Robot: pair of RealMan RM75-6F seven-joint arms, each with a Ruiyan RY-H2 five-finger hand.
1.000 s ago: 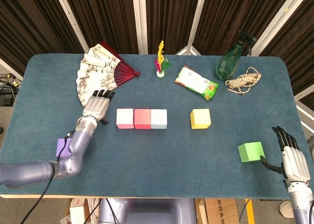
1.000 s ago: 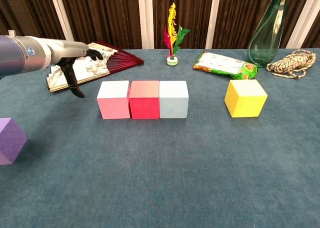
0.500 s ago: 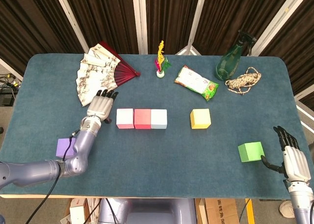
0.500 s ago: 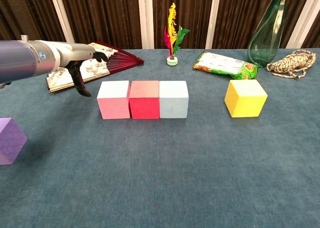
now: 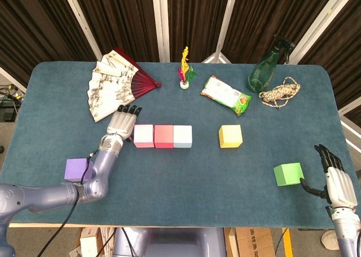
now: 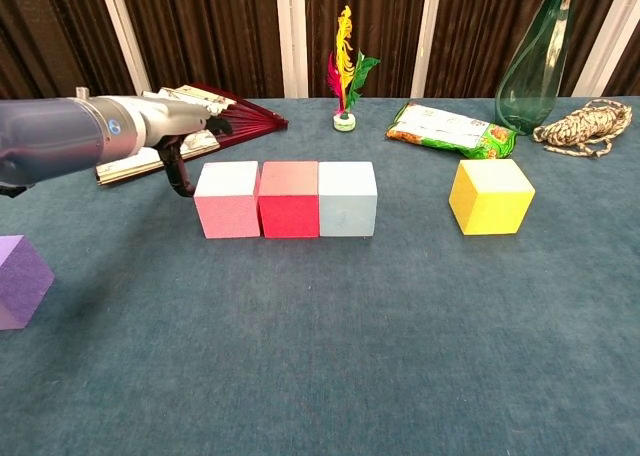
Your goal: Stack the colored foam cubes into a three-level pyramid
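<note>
Three foam cubes stand in a touching row mid-table: pink [image 5: 143,136] [image 6: 227,199], red [image 5: 163,136] [image 6: 289,198] and light grey [image 5: 182,136] [image 6: 347,198]. A yellow cube [image 5: 230,136] [image 6: 490,196] stands apart to their right. A green cube [image 5: 288,173] lies near the right front. A purple cube [image 5: 78,169] [image 6: 20,280] sits at the left front. My left hand [image 5: 120,123] [image 6: 178,136] hovers open, fingers spread, just left of the pink cube. My right hand [image 5: 333,175] is open beside the green cube, holding nothing.
A paper fan [image 5: 116,82] lies at the back left behind my left hand. A feather shuttlecock [image 5: 184,71], a snack bag [image 5: 225,94], a green glass bottle [image 5: 267,68] and a coil of rope [image 5: 281,92] line the back of the table.
My left hand has moved right, closing in on the pink cube's left side. The purple cube is now mostly uncovered by the arm. The right hand has stayed put.
</note>
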